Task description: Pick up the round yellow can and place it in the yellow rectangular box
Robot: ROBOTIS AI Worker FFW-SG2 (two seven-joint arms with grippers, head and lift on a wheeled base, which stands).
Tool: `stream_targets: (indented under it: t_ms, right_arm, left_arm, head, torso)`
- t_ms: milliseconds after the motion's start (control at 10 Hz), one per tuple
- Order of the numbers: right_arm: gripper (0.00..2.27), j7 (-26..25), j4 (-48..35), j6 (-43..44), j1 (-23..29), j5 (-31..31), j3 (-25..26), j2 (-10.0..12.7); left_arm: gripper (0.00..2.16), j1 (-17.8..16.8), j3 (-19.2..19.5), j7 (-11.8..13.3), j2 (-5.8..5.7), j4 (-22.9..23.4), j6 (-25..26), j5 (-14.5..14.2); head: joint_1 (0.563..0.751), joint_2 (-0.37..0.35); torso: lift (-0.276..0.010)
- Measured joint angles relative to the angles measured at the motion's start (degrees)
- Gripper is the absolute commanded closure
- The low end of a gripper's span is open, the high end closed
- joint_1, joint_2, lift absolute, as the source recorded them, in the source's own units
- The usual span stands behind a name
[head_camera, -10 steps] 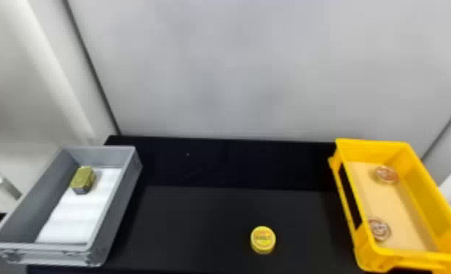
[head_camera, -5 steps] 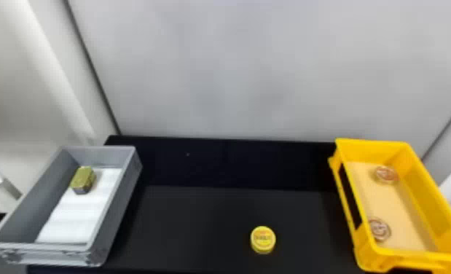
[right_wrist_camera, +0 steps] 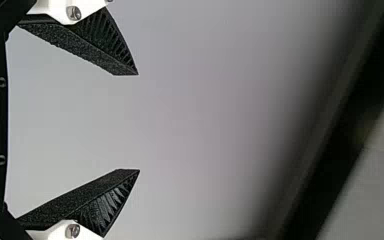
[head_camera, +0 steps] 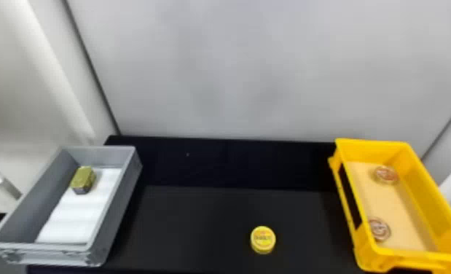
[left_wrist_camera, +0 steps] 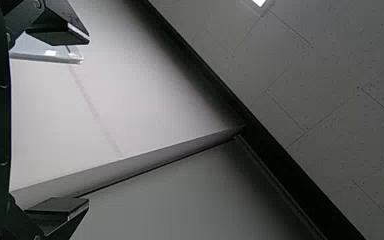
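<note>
1. Black surface (head_camera: 206, 218), seen from my head view.
2. Yellow box (head_camera: 366, 148), at its right, holding two round tins (head_camera: 385, 175).
3. Grey box (head_camera: 102, 153), at its left, with white padding (head_camera: 78, 215) and a gold block (head_camera: 83, 178).
4. My left gripper (left_wrist_camera: 87, 121) and right gripper (right_wrist_camera: 138, 122), fingers wide apart on each.
5. Can (head_camera: 263, 239), on the surface between the boxes, nearer the yellow one.

Grey bin (head_camera: 113, 215), olive block (head_camera: 83, 177) inside, two round tins (head_camera: 386, 175), black table (head_camera: 199, 226).
</note>
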State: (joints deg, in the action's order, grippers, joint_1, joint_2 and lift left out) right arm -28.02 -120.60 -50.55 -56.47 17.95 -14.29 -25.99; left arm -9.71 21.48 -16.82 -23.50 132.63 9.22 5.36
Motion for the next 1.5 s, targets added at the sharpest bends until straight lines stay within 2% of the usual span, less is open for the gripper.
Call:
stream_targets:
  t_ms: [200,400,700,900,1100,1500]
  right_arm:
    - [0.08,1.8,4.2,-12.0,-1.4,6.5,3.0,3.1]
    - [0.08,4.8,9.6,-18.3,1.1,13.1,4.1,4.7]
    - [0.09,9.6,14.3,-19.4,12.3,16.4,5.5,9.5]
    - [0.06,12.6,17.0,-21.0,18.4,16.7,4.4,12.3]
    - [0.03,14.5,19.2,-24.8,21.7,17.4,2.1,13.2]
    - [0.03,15.4,21.1,-33.2,29.1,24.9,1.8,13.3]
  left_arm:
    - [0.13,0.1,-0.2,0.0,0.18,-0.2,0.1,0.0]
    - [0.13,0.1,-0.8,0.0,0.45,-0.6,0.1,-0.1]
    - [0.13,-0.2,-1.6,0.1,0.50,-1.1,0.0,-0.5]
    - [0.13,-0.2,-1.8,0.1,0.47,-1.3,0.0,-0.7]
    - [0.13,-0.2,-1.8,0.1,0.47,-1.6,-0.1,-1.1]
    - [0.13,0.0,-1.9,0.2,0.64,-2.4,-0.5,-2.3]
  head:
    - [0.694,0.054]
    - [0.694,0.054]
    - [0.694,0.054]
    - [0.694,0.054]
    - [0.694,0.054]
    - [0.694,0.054]
  torso:
    - [-0.003]
    - [-0.003]
    - [-0.003]
    - [-0.003]
    - [-0.003]
    - [-0.003]
